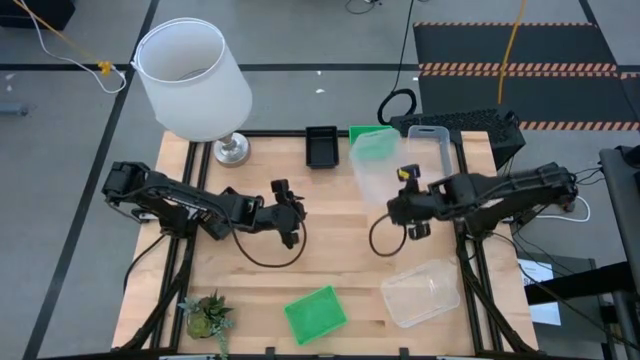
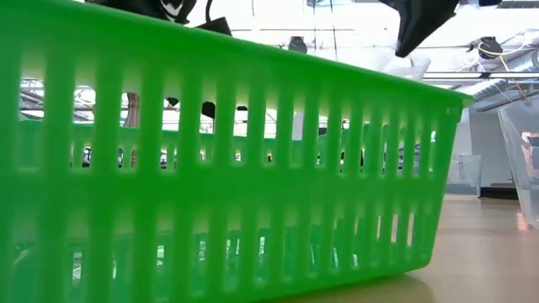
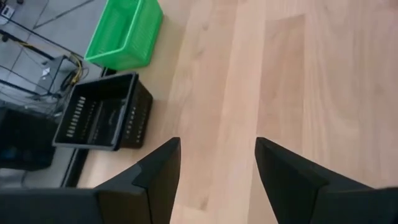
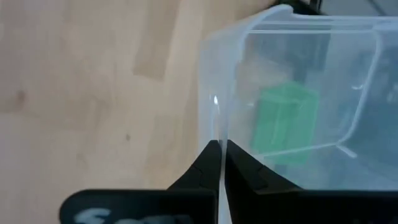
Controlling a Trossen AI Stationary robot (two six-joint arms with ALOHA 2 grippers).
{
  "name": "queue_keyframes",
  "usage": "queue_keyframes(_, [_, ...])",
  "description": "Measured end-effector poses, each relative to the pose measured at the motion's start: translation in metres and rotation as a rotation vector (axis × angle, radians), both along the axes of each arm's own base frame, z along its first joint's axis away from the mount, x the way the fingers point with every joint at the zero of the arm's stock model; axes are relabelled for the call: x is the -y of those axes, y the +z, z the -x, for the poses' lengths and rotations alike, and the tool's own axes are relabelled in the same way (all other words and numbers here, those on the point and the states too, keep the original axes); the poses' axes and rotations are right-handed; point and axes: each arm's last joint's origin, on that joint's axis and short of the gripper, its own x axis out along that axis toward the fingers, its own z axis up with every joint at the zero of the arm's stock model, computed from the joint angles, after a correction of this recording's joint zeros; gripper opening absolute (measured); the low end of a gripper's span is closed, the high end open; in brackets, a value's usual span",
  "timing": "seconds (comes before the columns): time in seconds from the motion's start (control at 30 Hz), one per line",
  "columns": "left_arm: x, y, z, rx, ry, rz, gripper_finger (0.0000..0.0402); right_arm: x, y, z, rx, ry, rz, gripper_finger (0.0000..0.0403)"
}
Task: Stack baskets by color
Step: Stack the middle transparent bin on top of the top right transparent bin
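My right gripper (image 1: 393, 207) is shut on a clear basket (image 1: 385, 165), held up and tilted over the table's far right part. Through its walls a green basket (image 4: 283, 121) shows, standing at the far edge (image 1: 372, 140). A black basket (image 1: 321, 146) stands beside that one. A second green basket (image 1: 315, 313) and a second clear basket (image 1: 420, 292) lie near the front edge. My left gripper (image 1: 291, 218) hovers open over bare wood at mid-table (image 3: 217, 180), the black basket (image 3: 102, 112) ahead of it. My right gripper pinches one thin side wall of the clear basket at its rim (image 4: 217, 118), one finger inside the basket and one outside. The fingers slant down from the table's right side. The basket sits tilted, its open top turned sideways, and looks lifted off the table.
A big white lamp (image 1: 195, 80) stands at the far left corner and a small potted plant (image 1: 207, 315) at the near left. The near green basket fills the low view (image 2: 210, 168). Bare wood lies between the two grippers.
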Motion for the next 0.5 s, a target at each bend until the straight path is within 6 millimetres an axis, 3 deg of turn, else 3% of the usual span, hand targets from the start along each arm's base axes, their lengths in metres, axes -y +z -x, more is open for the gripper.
queue_keyframes(0.37, [0.002,-0.006,-0.002,0.115,-0.049,0.066,0.0207,0.051,0.001,0.027,-0.246,-0.304,-0.001,0.0])
queue_keyframes(0.5, [0.002,-0.005,-0.003,0.131,-0.05,0.068,0.0207,0.068,0.001,0.031,-0.258,-0.387,-0.011,0.0])
